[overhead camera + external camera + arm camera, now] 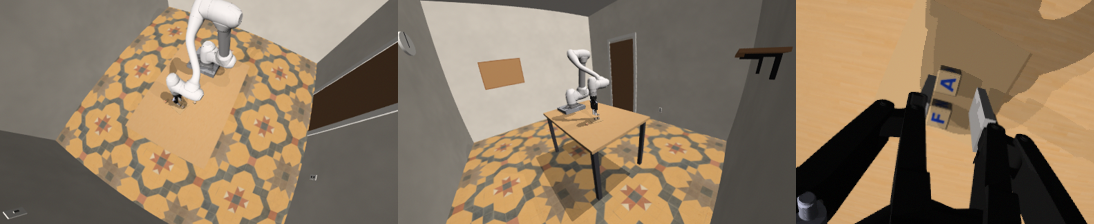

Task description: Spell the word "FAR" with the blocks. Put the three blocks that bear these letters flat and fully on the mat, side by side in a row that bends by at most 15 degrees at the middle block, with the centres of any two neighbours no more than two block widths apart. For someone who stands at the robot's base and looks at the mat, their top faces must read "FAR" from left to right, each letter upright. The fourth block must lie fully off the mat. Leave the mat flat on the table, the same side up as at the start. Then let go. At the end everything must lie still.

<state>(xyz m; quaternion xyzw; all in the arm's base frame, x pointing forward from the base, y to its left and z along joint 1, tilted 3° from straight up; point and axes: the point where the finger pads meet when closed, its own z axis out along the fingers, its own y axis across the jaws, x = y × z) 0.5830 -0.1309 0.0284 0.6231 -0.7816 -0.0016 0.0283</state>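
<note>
In the wrist view a block with a blue A (948,83) and a block with a blue F (938,116) lie face up, one beside the other with a small gap. They lie on the thin wood-coloured mat (981,47), which is mostly in shadow. My gripper (953,95) (182,105) (595,115) is partly open around the pair, low over the mat. The left finger is close beside the blocks; a gap shows between them and the right finger. A small pale block (195,102) shows beside the gripper in the top view, its letter unreadable. The R block cannot be made out.
The table (207,131) (619,121) carries the arm's grey base (211,70) (571,108) at one end. The arm's shadow darkens the area around the mat. The top and exterior views show the blocks too small to read.
</note>
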